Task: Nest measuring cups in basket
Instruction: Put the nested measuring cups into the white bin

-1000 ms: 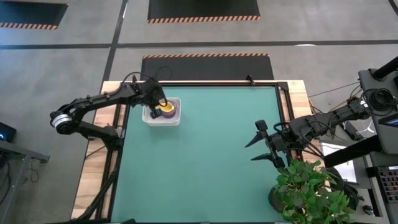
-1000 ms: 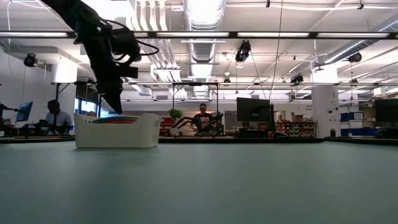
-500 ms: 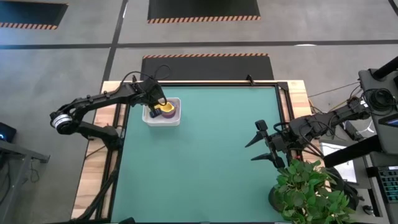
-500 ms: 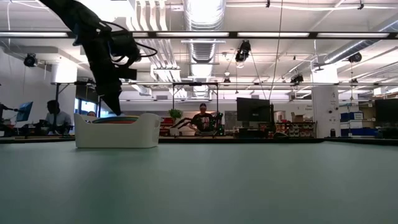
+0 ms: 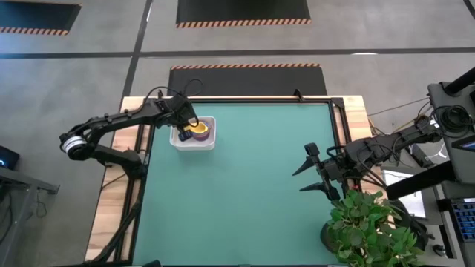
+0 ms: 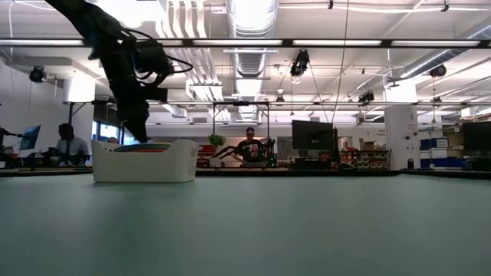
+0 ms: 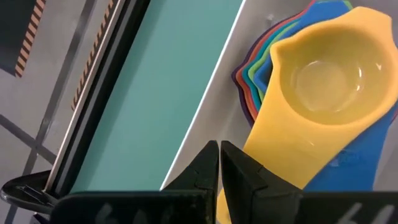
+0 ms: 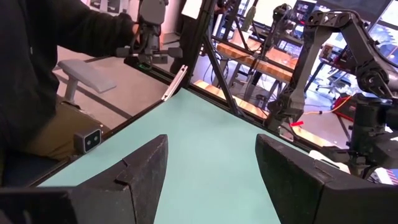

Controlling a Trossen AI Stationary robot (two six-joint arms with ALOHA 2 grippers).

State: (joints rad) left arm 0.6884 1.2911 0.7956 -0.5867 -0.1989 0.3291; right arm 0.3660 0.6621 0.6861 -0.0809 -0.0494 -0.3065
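Both fingers of the left gripper (image 7: 219, 163) pressed together above the yellow cup (image 7: 323, 93); right gripper (image 8: 211, 165) wide, empty.

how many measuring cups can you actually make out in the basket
6, all nested in one stack in the white basket: yellow cup on top, then blue, with green, orange, red and purple rims peeking out beneath. More may be hidden.

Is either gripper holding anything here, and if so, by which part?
Nothing is held. The left gripper is shut and empty over the yellow cup's handle in the basket; the right gripper hangs open and empty.
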